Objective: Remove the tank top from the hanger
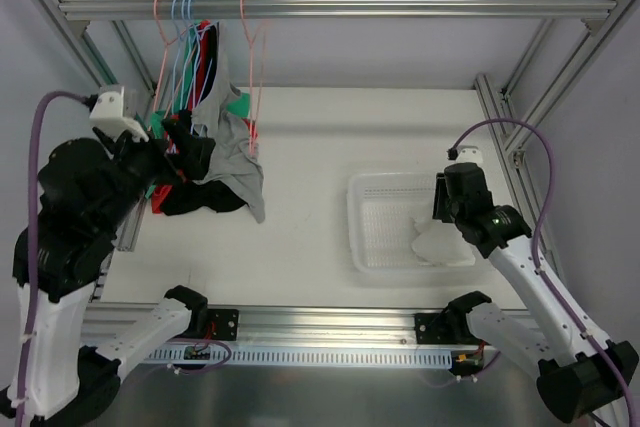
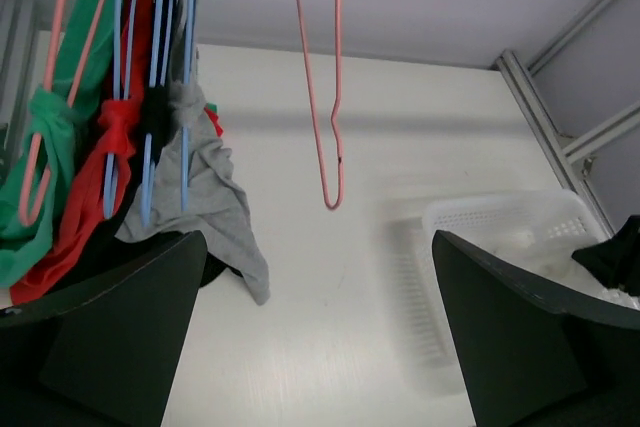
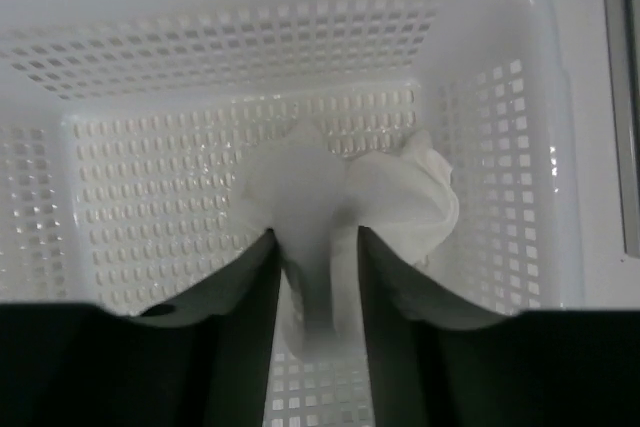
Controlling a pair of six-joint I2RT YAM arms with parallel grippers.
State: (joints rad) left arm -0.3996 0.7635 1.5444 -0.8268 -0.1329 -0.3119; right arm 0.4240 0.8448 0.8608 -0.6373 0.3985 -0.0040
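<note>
A white tank top (image 3: 300,187) is bunched between the fingers of my right gripper (image 3: 315,237), which is opening just above the floor of a white mesh basket (image 3: 490,97). In the top view the right gripper (image 1: 441,209) sits over the basket (image 1: 400,179), with the white tank top (image 1: 436,243) below it. An empty pink hanger (image 2: 325,97) hangs from the rail (image 1: 400,7). My left gripper (image 2: 318,242) is open and empty, beside the hanging clothes (image 1: 215,162).
Grey (image 2: 210,192), red (image 2: 95,187), green (image 2: 40,147) and black tops hang on blue and pink hangers at the rail's left end, with their lower parts resting on the table. Aluminium frame posts stand at the left and right.
</note>
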